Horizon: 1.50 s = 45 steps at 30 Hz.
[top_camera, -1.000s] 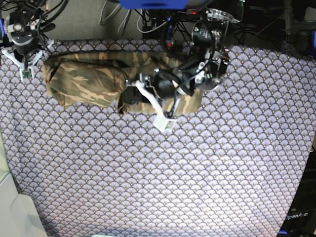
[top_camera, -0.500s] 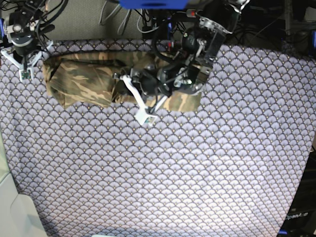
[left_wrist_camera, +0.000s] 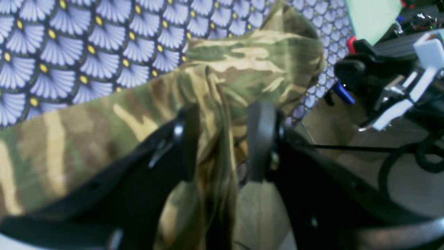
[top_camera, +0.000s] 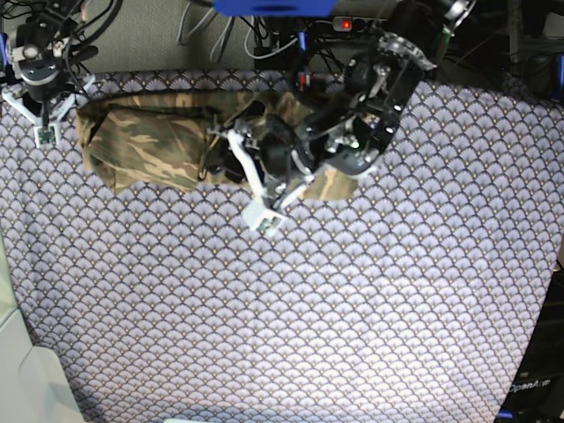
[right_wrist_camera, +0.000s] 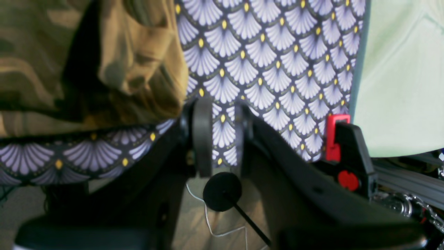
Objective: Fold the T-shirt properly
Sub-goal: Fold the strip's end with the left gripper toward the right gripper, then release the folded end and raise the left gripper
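T-shirt (left_wrist_camera: 242,66) fold between parted left claw (left_wrist_camera: 222,142) fingers; right claw (right_wrist_camera: 222,139) parted, beside it.

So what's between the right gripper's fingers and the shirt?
Only bare tablecloth. In the right wrist view the right gripper has just patterned cloth between its fingers, and the shirt lies off to one side, apart.

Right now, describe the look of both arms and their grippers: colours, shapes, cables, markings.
Both arms are black, jointed and draped with dark cables. The left gripper has black tapered fingers and a white bracket carrying a small camera board; the right gripper shows white brackets too, and its fingers are black with rounded pads. A red latch and red button sit on the right wrist housing.
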Motion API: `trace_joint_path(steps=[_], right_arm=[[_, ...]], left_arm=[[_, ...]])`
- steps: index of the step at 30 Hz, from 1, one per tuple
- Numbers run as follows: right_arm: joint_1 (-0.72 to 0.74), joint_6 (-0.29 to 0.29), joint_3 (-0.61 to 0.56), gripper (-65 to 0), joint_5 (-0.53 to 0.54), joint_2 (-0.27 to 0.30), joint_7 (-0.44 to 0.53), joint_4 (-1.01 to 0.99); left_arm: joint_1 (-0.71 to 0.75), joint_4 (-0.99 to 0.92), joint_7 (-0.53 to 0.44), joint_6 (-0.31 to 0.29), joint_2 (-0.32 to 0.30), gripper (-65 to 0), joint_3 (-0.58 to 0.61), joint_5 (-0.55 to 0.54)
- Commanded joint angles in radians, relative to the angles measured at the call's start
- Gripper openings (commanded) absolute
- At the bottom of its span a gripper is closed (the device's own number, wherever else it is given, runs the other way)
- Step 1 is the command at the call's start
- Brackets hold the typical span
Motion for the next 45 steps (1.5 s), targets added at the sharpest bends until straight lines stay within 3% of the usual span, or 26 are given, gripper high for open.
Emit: trace_joint_path(steps=[1,7,13,21,28,45], right_arm=[[-0.001,-0.008,0.004,-52.2,0.002,0.008,0.016,0.015],[0.042,-0.008,0.011,-52.1,-0.017,0.008,0.012,0.015],[0.163,-0.008,0.005,-52.0,-0.182,0.008,-0.106,0.012],[0.211,-0.008,0.005,-46.6,-0.199,-0.012,-0.119,0.015],[0.214,-0.008,0.004,-46.8,-0.287,-0.067,-0.109,0.074],[0.209,-0.008,0.004,-46.5,-0.288,-0.084,-0.119,0.078]], left_arm=[[-0.016,0.024,-0.02,-0.006,-0.001,-42.3,-0.026,-0.011],[0.035,0.031,-0.041,-0.006,0.003,-42.4,-0.334,-0.011],[0.118,0.042,-0.17,-0.006,-0.04,-42.5,-0.523,0.02],[0.191,0.085,-0.244,-0.006,-0.038,-42.5,-0.592,0.158],[0.191,0.081,-0.241,-0.006,-0.038,-42.4,-0.592,0.167],[0.19,-0.002,-0.235,-0.012,-0.041,-42.4,-0.589,0.167]])
